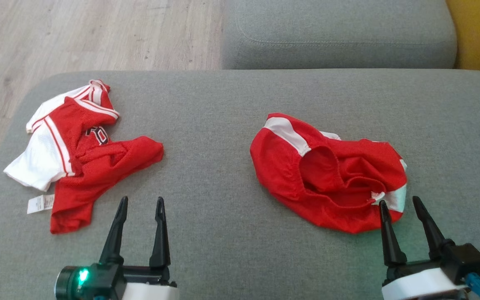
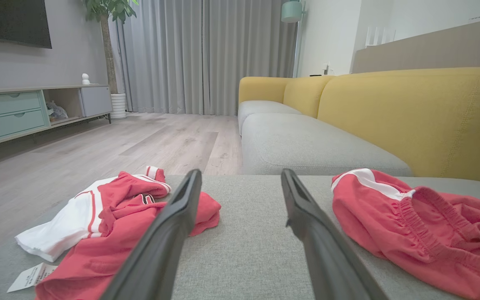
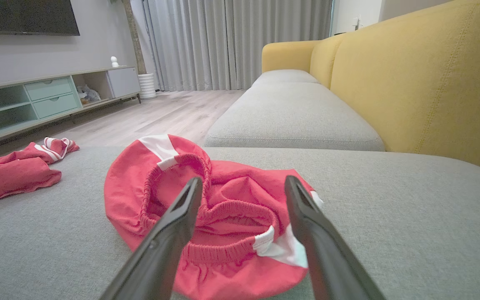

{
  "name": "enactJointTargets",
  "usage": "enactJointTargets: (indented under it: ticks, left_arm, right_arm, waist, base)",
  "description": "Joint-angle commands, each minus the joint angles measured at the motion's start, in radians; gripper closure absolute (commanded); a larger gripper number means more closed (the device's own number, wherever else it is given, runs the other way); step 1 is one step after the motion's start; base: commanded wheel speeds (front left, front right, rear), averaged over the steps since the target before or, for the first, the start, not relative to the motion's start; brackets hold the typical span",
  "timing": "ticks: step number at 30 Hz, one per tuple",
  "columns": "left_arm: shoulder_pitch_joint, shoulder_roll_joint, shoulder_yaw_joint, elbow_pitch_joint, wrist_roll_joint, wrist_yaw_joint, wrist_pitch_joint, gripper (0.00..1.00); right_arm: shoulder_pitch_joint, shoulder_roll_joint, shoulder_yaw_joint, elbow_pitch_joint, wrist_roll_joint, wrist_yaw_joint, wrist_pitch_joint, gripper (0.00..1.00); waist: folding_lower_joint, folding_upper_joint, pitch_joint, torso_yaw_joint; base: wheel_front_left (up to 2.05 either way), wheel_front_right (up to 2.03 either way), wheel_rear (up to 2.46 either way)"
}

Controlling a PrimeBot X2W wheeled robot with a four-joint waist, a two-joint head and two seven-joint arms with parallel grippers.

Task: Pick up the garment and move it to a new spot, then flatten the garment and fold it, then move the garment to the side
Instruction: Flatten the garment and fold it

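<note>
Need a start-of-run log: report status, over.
Open, empty: left gripper, right gripper. Crumpled shorts on cushion, near edge at right gripper. Crumpled jersey by left gripper. Nothing blocking.

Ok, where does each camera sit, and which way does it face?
Head view: on the head, looking down at the grey fabric sofa seat; open left fingers and open right fingers at the bottom.
Left wrist view: low over the seat, along the left fingers, between the red and white mesh jersey and the red mesh shorts.
Right wrist view: low, along the right fingers, at the shorts.
Shared: all show both garments.
</note>
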Motion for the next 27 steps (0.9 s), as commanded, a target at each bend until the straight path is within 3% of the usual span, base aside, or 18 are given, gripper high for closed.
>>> enactJointTargets:
  ticks: [1,21,27]
  left_arm:
    - [-0.028,-0.006,0.031,-0.033,-0.003,0.008,-0.006,0.0]
    - [-0.013,-0.007,0.017,0.005,-0.008,0.014,-0.006,0.0]
    - [-0.005,-0.007,0.008,0.023,-0.01,0.024,-0.006,0.0]
  right_arm:
    - [-0.024,-0.006,0.023,-0.027,-0.004,-0.001,0.0,0.0]
    - [-0.01,-0.006,0.026,-0.012,-0.004,-0.001,0.0,0.0]
    - [-0.012,-0.006,0.03,-0.012,0.007,-0.001,0.0,0.0]
  waist:
    - [0.0,-0.0001,-0.001,-0.001]
    - [0.0,-0.0001,-0.031,-0.014]
    - [0.0,-0.0001,-0.026,-0.047]
  base:
    - [0.0,0.0,0.0]
    - [0.0,0.0,0.0]
    - [0.0,0.0,0.0]
